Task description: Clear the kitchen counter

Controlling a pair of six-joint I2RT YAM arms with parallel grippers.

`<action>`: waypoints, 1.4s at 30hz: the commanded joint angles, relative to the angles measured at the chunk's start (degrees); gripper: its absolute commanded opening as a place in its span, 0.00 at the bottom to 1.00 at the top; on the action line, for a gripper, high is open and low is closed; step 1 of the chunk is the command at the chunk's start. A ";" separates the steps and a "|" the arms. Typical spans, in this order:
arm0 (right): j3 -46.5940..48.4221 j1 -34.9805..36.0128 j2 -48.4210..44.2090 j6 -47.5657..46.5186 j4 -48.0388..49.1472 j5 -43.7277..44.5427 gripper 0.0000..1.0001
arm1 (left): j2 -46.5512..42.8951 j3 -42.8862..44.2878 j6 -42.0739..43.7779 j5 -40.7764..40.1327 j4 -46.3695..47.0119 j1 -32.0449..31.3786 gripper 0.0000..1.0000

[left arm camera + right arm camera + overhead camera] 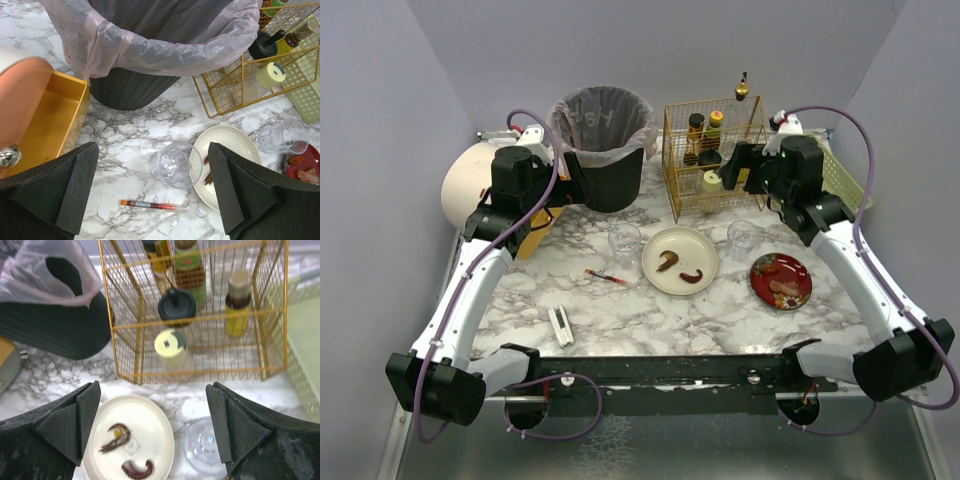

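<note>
The kitchen counter (620, 310) is white marble with grey veins. On it lie a cream plate (680, 260) with brown food scraps, a red plate (781, 280), two clear glasses (625, 240) (744, 238), an orange-capped tube (607, 277) and a small white object (561, 325). My left gripper (152, 150) hangs open above the left glass (176, 164) and the tube (152, 204), beside the black bin (603, 140). My right gripper (152, 387) is open and empty, high over the cream plate (150, 430) and the other glass (202, 442).
The black bin (135, 85), lined with a pink bag, stands at the back. A gold wire basket (712, 155) holds bottles beside it. A yellow box (50, 115) with a rounded lid sits at the far left. A pale green perforated basket (845, 175) is at the back right.
</note>
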 commanded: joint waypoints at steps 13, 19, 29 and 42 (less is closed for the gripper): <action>-12.90 -0.27 -12.23 8.41 -3.44 8.52 0.95 | -0.01 1.08 -1.40 3.48 -0.80 0.22 0.99; -12.43 -0.26 -11.41 9.11 -2.59 5.00 0.95 | -0.76 0.99 -1.62 -1.94 -2.19 -6.40 0.99; -13.73 -0.23 -11.02 9.59 -1.52 4.44 0.95 | 2.77 -2.58 -3.74 -10.78 -0.37 -21.12 0.99; -15.41 -0.27 -11.86 14.01 -5.74 18.11 0.98 | 8.40 -4.71 -3.29 -11.97 1.07 -26.88 0.99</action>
